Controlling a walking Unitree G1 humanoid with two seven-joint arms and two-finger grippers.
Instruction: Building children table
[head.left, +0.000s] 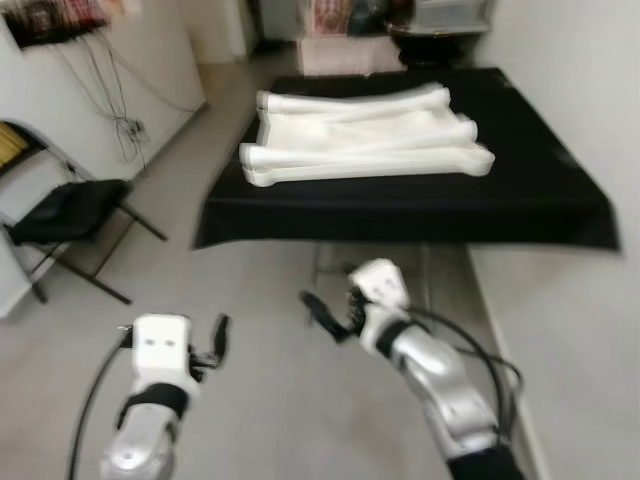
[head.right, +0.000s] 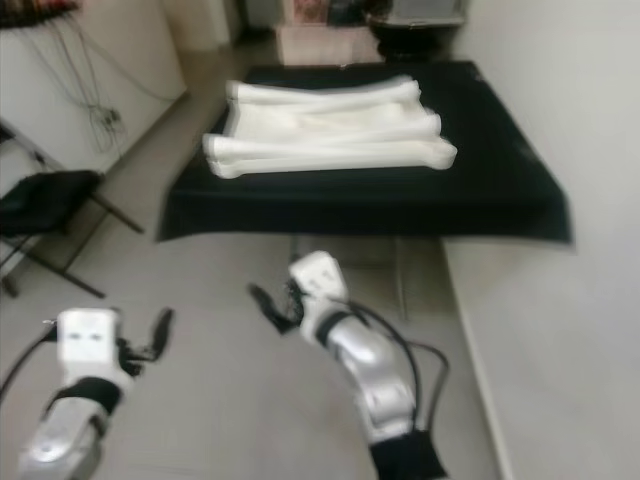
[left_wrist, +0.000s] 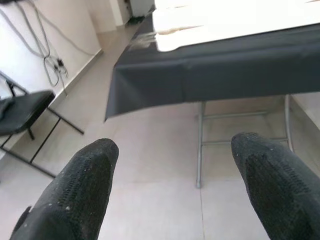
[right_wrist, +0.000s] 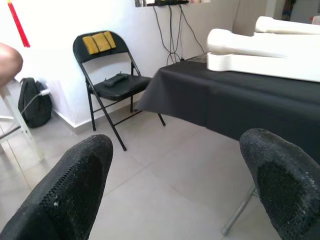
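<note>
White children's-table parts (head.left: 362, 135) lie stacked on a table draped in black cloth (head.left: 520, 200) ahead of me; long leg-like pieces cross over a flat panel. My left gripper (head.left: 215, 343) hangs low over the floor at the left, open, holding nothing. At the centre, short of the table's front edge, my right gripper (head.left: 325, 315) points left, open and empty too. The right wrist view shows the ends of the white parts (right_wrist: 260, 50) above the black cloth (right_wrist: 225, 100). Both black fingertips (left_wrist: 85, 185) frame the table in the left wrist view.
A black folding chair (head.left: 75, 215) stands at the left by the white wall, with cables (head.left: 125, 125) hanging down. The table's metal legs (left_wrist: 200, 145) show under the cloth. A white wall (head.left: 590, 80) runs along the right. A dark backpack (right_wrist: 32, 102) sits by the wall.
</note>
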